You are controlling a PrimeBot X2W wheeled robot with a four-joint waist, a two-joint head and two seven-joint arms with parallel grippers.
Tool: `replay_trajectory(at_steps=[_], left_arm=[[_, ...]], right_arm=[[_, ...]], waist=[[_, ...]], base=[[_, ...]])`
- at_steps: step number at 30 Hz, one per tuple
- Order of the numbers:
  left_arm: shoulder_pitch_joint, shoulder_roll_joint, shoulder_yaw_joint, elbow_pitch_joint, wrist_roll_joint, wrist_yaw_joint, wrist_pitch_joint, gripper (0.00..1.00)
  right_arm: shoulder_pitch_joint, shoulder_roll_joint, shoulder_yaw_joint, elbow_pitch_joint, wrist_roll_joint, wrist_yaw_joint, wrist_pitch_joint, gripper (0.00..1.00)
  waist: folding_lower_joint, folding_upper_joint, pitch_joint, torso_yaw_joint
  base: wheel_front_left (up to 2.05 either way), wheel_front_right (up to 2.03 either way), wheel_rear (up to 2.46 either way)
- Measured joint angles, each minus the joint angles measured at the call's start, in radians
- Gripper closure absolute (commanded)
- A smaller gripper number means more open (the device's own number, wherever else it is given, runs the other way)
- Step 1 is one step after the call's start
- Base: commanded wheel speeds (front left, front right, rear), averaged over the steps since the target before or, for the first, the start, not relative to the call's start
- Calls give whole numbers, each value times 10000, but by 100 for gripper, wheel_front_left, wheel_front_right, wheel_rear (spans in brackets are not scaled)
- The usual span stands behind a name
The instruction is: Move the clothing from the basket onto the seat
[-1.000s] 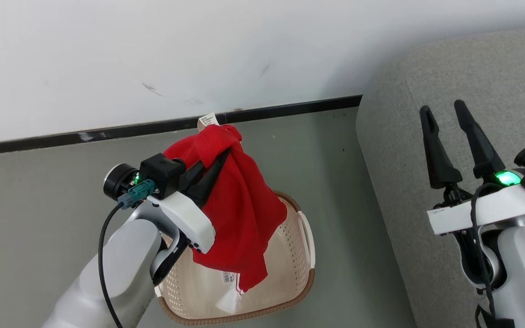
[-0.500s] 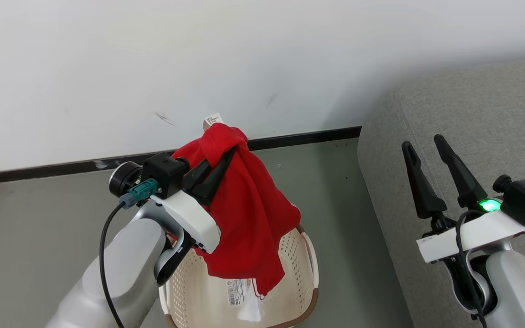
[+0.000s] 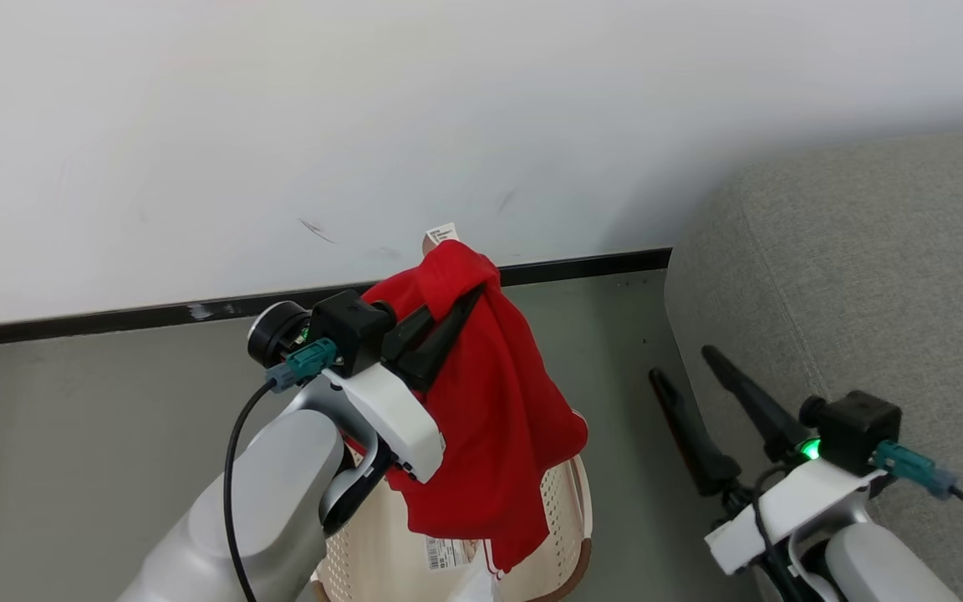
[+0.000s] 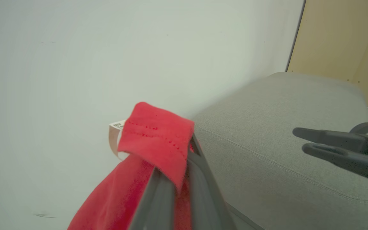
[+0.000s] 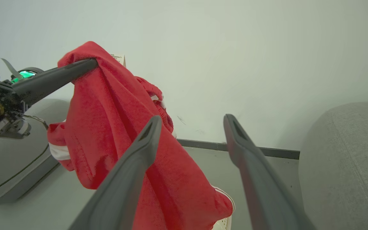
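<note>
**Clothing held aloft over the basket, beside the seat**

The clothing (image 3: 490,418), a red garment, hangs bunched from the left gripper (image 3: 475,294), whose two dark fingers are pinched together on a fold near its top. A white tag (image 3: 441,234) sticks up from that fold, against the white wall (image 3: 281,125). The cloth drapes down from the fingers. Its lower hem, with white trim, reaches the mouth of the basket (image 3: 572,493); whether it touches the basket cannot be told. The basket stands on the grey floor (image 3: 72,435) under the left arm, with a printed label (image 3: 445,552) showing on its bottom.

The seat (image 3: 866,293) lies to the right of the basket, a strip of floor between them, and none of the garment rests on it. The right gripper (image 3: 682,363) hovers low by the seat's near edge, its fingers spread apart with nothing between them. In the right wrist view those fingers frame the hanging cloth and the dark skirting (image 5: 235,147) behind it.
</note>
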Motion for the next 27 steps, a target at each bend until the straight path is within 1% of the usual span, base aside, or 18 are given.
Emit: replay_trajectory(at_steps=[6, 14, 27], left_arm=[[-62, -98, -282, -174, -102, 0, 169, 100], [-437, -232, -550, -282, -174, 0, 355, 100], [-825, -403, -1014, -566, -290, 0, 516, 100]], right_arm=[[-140, -61, 1323, 581, 59, 0, 2, 0], [-787, 29, 2504, 1381, 508, 0, 2, 0], [-1857, 251, 3638, 2865, 936, 0, 2, 0]], waist=[[0, 0, 98, 165], [0, 0, 202, 431], [0, 0, 431, 779]], base=[[0, 0, 0], [0, 0, 0], [0, 0, 0]])
